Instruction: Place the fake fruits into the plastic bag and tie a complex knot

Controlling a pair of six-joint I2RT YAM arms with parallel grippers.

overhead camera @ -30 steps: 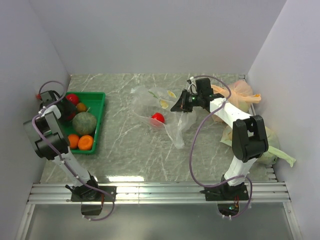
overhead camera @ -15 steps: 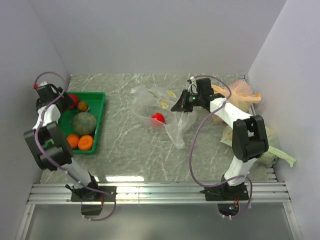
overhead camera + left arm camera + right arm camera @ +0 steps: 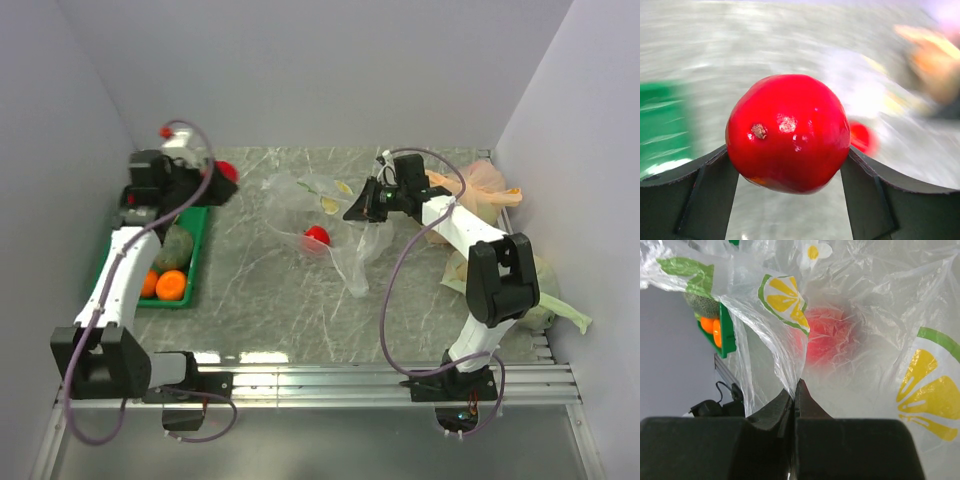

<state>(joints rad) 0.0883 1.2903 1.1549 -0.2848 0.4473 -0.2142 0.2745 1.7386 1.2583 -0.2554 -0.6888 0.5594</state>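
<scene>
**Top view:** L end effector (image 3: 216,180) hangs above the far end of the green tray (image 3: 199,228) on the counter's (image 3: 260,295) left side, clamped on a glossy red fruit (image 3: 227,171). In the tray are the dull green round piece (image 3: 178,246) and two orange fruits (image 3: 170,285). At mid-counter the clear plastic bag (image 3: 345,255) lies crumpled, w/ a bagged red fruit (image 3: 317,236) at its near-left part. R end effector (image 3: 356,212) sits at the bag's far-right edge. An orange-tinted bag (image 3: 480,182) and a pale green bag (image 3: 548,295) lie by the right wall.

**L wrist view:** The red fruit fills the centre, wedged between both fingers (image 3: 710,182), jaws held apart by it. The background is blurred, w/ green tray at left and the bagged red fruit low at right.

**R wrist view:** Jaws are pressed tight together, w/ a thin fold of bag film pinched between the tips. Lemon-slice prints (image 3: 785,297) mark the plastic. The bagged red fruit shows dimly through the film just beyond the tips. The tray corner and the orange fruits are visible at left, past the plastic.
</scene>
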